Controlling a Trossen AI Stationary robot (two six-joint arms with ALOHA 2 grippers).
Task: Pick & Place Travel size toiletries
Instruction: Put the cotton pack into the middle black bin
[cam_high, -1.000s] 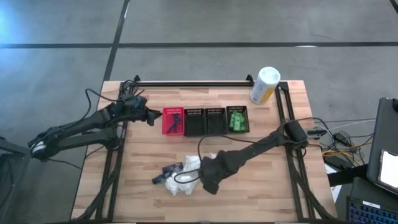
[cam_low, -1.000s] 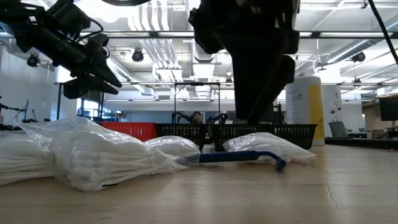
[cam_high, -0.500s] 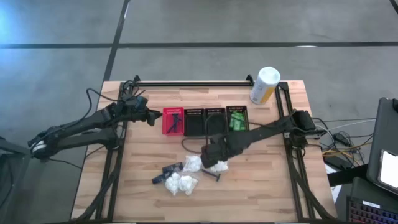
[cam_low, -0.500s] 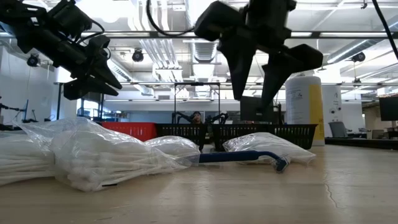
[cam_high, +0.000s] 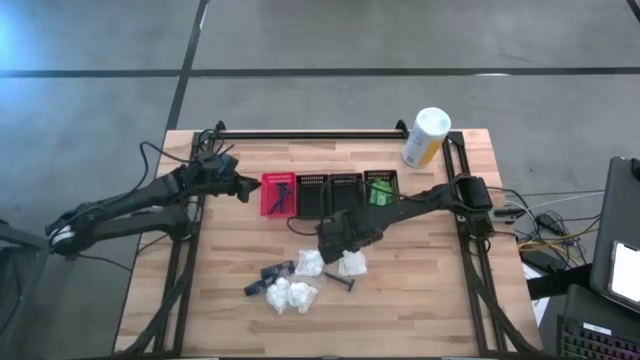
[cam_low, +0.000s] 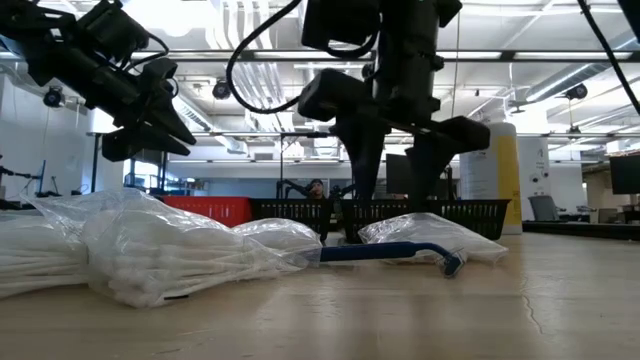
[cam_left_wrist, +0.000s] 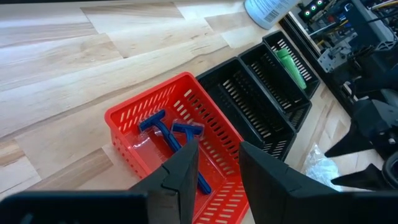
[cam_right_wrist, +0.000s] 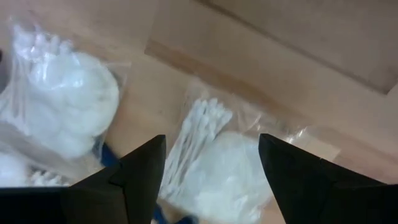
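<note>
White plastic-wrapped bundles (cam_high: 352, 265) (cam_high: 286, 295) lie on the wooden table near its front middle. A blue razor (cam_high: 343, 284) and dark pieces (cam_high: 274, 271) lie among them. My right gripper (cam_high: 338, 240) hangs open over them, pointing down. In the right wrist view its fingers stand either side of a bundle of cotton swabs (cam_right_wrist: 227, 171), clear of it. My left gripper (cam_high: 246, 188) waits open beside the red basket (cam_high: 279, 195), which holds blue razors (cam_left_wrist: 169, 134). Green packets (cam_high: 380, 192) fill the rightmost black basket.
Two more black baskets (cam_high: 312, 195) (cam_high: 346, 193) stand in the row between the red basket and the one with the green packets. A tall white-and-yellow canister (cam_high: 425, 137) stands at the far right corner. Bare wood lies left and right of the bundles.
My right gripper has moved from over the pile near the table's front toward the far edge and the row of baskets, rolling about its downward axis as it went. The bundle and the razor it stood over now show on the table.
</note>
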